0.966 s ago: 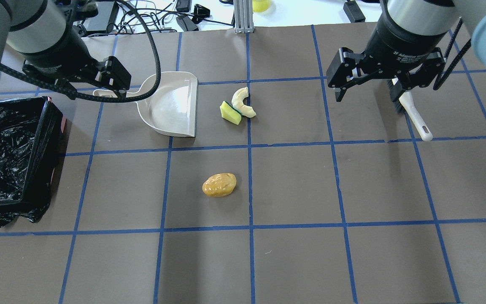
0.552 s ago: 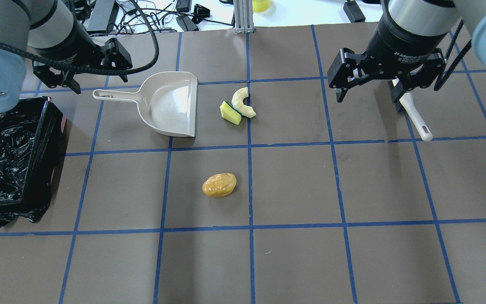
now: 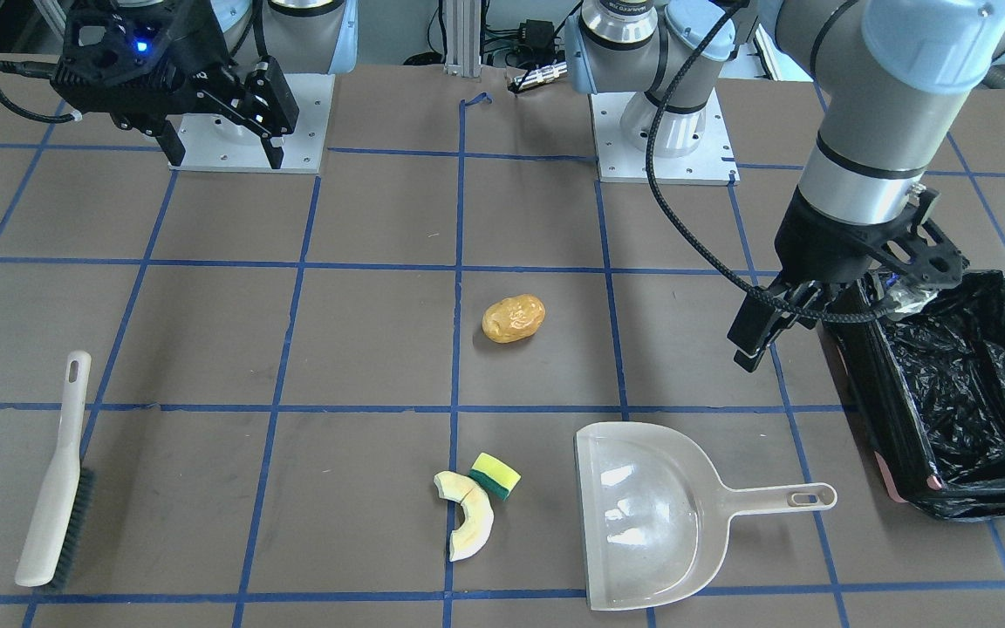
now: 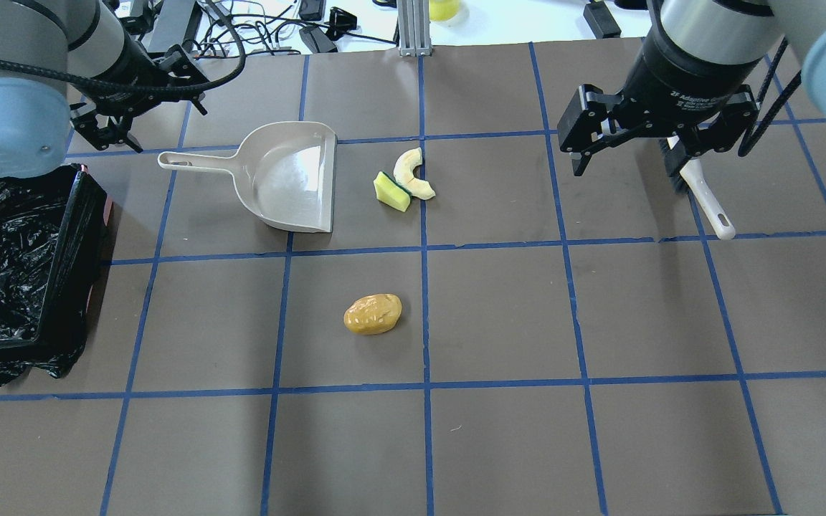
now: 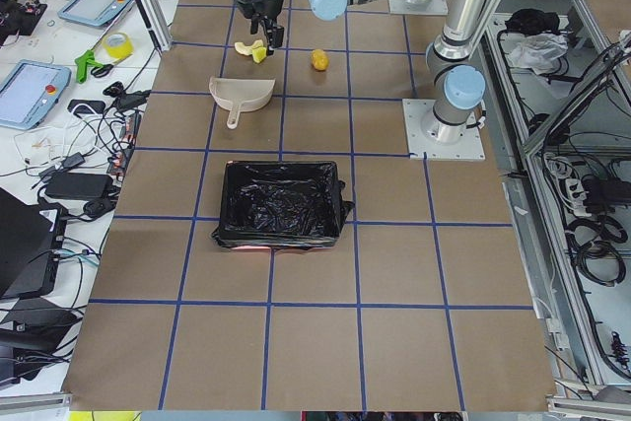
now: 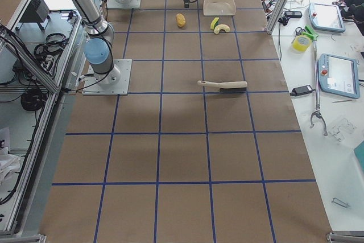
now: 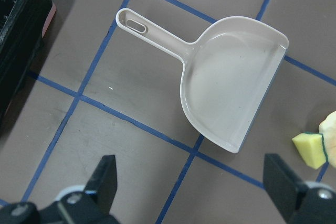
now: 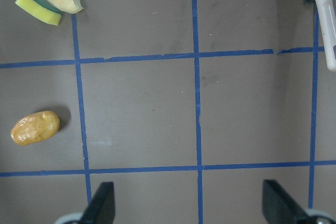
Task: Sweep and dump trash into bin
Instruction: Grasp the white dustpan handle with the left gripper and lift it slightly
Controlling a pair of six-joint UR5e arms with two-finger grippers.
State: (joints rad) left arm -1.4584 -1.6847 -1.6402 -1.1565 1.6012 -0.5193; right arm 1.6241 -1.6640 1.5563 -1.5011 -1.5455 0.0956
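Observation:
The trash lies on the brown table: a golden-brown potato lump [image 4: 373,314] [image 3: 513,318] [image 8: 35,128], a cream curved slice [image 4: 411,174] [image 3: 470,521], and a yellow-and-green sponge piece [image 4: 391,192] [image 3: 495,475] [image 7: 310,149] touching the slice. The bin [image 4: 72,244] [image 3: 860,384], lined with a black bag, stands at the table's left end. My left gripper [image 4: 151,118] [image 3: 825,314] [image 7: 194,192] is open and empty, high up near the bin's corner and the dustpan handle. My right gripper [image 4: 624,154] [image 3: 223,153] [image 8: 189,208] is open and empty, above the table beside the brush.
A beige dustpan [image 4: 291,179] [image 3: 651,515] [image 7: 231,87] lies flat, its mouth toward the sponge and slice and its handle toward the bin. A beige brush [image 4: 703,197] [image 3: 53,488] [image 8: 325,14] lies at the right. Blue tape lines grid the table.
My left gripper has moved away from above the dustpan handle, toward the far left corner, and has turned. My right gripper has hardly moved. The trash, dustpan and brush lie as before.

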